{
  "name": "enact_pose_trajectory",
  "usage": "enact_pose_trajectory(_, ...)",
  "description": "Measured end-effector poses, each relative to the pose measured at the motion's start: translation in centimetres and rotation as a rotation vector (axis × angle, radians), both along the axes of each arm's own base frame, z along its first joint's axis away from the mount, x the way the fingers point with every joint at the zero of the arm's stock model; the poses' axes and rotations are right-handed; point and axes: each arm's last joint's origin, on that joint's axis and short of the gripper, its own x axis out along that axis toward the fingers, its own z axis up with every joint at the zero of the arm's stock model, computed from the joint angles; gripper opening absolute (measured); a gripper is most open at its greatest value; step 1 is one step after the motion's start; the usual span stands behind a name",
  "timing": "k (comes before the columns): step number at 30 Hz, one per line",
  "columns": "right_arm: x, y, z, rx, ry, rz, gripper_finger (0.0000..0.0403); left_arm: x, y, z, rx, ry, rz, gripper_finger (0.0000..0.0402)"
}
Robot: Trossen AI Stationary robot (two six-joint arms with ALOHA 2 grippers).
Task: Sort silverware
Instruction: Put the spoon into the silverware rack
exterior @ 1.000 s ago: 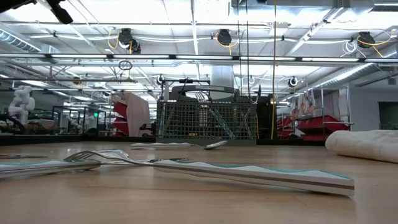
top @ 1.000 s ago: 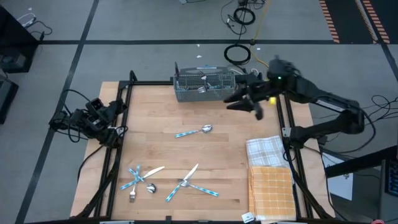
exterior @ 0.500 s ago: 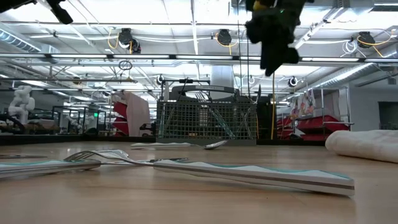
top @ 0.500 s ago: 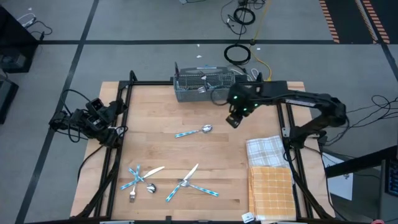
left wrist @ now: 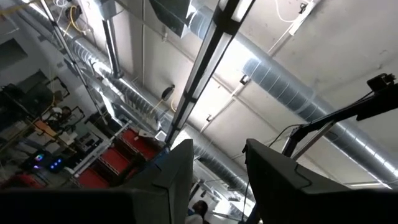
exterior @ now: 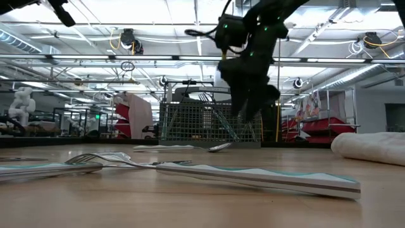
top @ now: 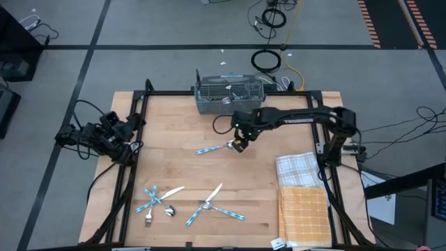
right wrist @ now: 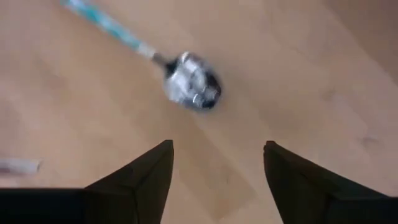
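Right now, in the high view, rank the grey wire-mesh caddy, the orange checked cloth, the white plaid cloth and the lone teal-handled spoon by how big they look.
1. Grey wire-mesh caddy and orange checked cloth: look about alike, so unranked.
2. White plaid cloth.
3. Teal-handled spoon, clearly smallest.

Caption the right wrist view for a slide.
Open right gripper above a teal-handled, shiny metal spoon on the wooden table.
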Motion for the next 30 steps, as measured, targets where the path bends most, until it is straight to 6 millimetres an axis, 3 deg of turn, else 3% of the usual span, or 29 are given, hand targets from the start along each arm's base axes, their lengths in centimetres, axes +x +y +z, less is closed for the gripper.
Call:
enact_pose_trajectory(6, 1.6, -0.4, -1.4, 0.000, -0.165, -0.105, 0.0235, 0.1, -0.1, 0.0, 0.001, 0.003, -0.022, 0.0152)
enact_pose_trajectory(15, -1.2, 1.0, -5.7, 0.102, -0.280, -0.264, 0.0233, 0.2, -0.1, -0.2, -0.005, 0.021, -0.046, 0.0152)
enact_pose_trajectory(30, -1.5, 0.8, -6.8, 0.052, -0.326, -0.308, 0.0233, 0.3, -0.1, -0.3, -0.008, 0.035, -0.039, 0.0152)
